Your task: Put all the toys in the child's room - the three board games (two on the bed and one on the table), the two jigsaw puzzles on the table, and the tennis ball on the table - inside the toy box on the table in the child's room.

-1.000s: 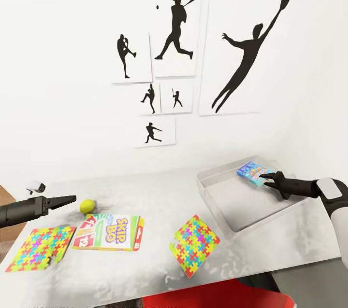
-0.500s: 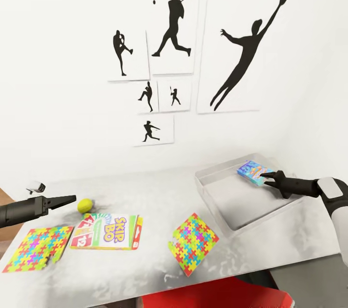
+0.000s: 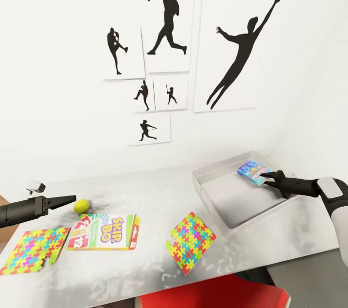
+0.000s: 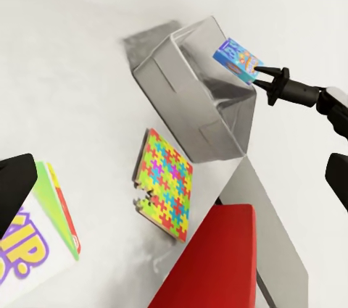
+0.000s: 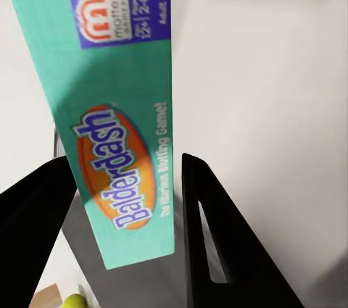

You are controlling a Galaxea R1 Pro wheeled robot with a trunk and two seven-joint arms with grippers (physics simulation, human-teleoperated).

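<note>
Two arms: both reach over the grey bench (image 3: 145,192), placed as they were a second ago; the whole head view has slid slightly left, so the camera moved, not the things.
Right gripper (image 3: 267,176): jaws closed on the Balderdash box (image 3: 254,173), holding it over the far corner of the toy box (image 3: 227,202), in the same place as before.
Right wrist view: teal Balderdash box (image 5: 119,112) sits between the two dark fingers (image 5: 210,235).
Left gripper (image 3: 67,199): hovers near the tennis ball (image 3: 81,206); jaws are wide open and hold nothing.
Skip-Bo game (image 3: 104,232): flat on the bench, just in front of the ball, unmoved.
Jigsaw puzzles: left puzzle (image 3: 33,250) beside the Skip-Bo game; middle puzzle (image 3: 190,242) near the toy box's front corner.
Wall: baseball silhouette prints (image 3: 193,47).
Below bench edge: red object (image 3: 212,296).
</note>
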